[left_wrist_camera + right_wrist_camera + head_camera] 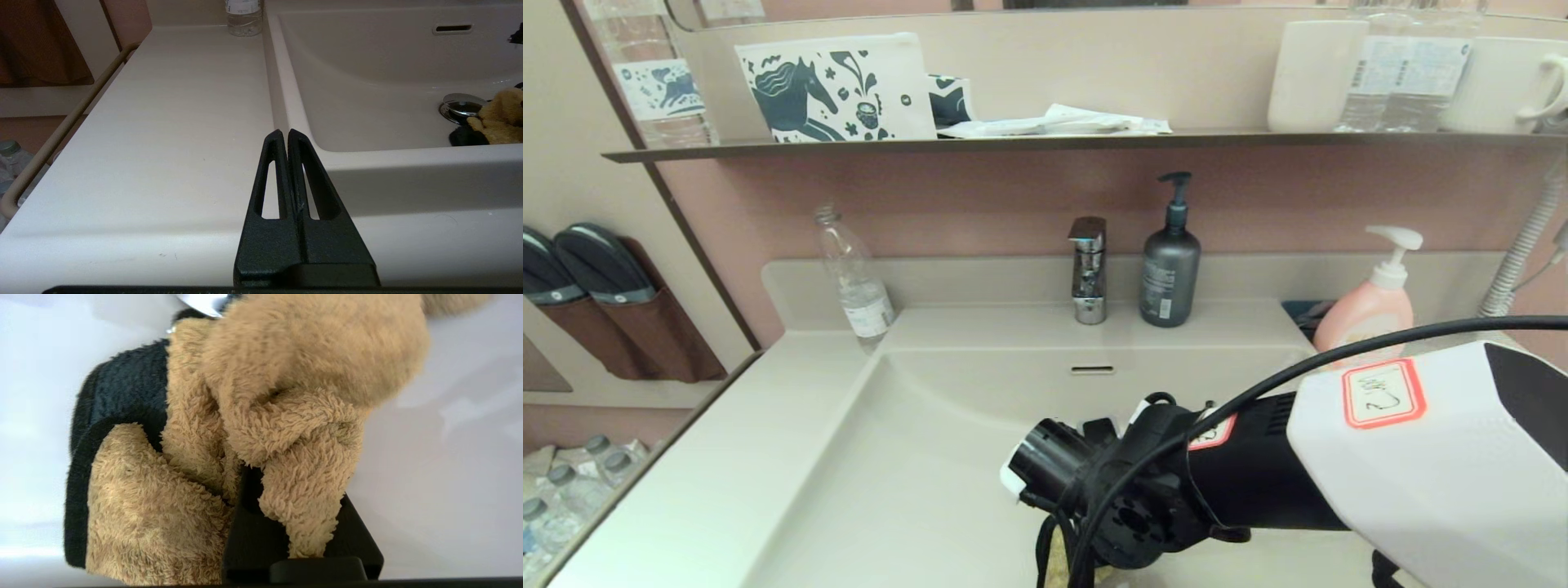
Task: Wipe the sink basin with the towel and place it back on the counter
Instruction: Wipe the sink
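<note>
The sink basin (pixel 915 457) is a cream-white rectangle with a slim overflow slot (pixel 1092 369) and a chrome drain plug (pixel 459 104). My right arm's wrist (pixel 1127 490) reaches down into the basin from the right and hides its fingers in the head view. In the right wrist view the right gripper (pixel 304 498) is shut on a fold of the mustard towel (pixel 245 416), which is bunched on the basin floor beside the drain. The towel (pixel 500 118) touches the plug's edge. My left gripper (pixel 284 132) is shut and holds nothing, above the counter (pixel 163 122) left of the basin.
On the back ledge stand a clear bottle (pixel 854 278), a chrome faucet (pixel 1088 269), a dark pump bottle (pixel 1170 261) and a pink soap bottle (pixel 1372 306). A dark wall shelf (pixel 1045 143) carries a pouch and cups. A rail (pixel 61 126) runs along the counter's left edge.
</note>
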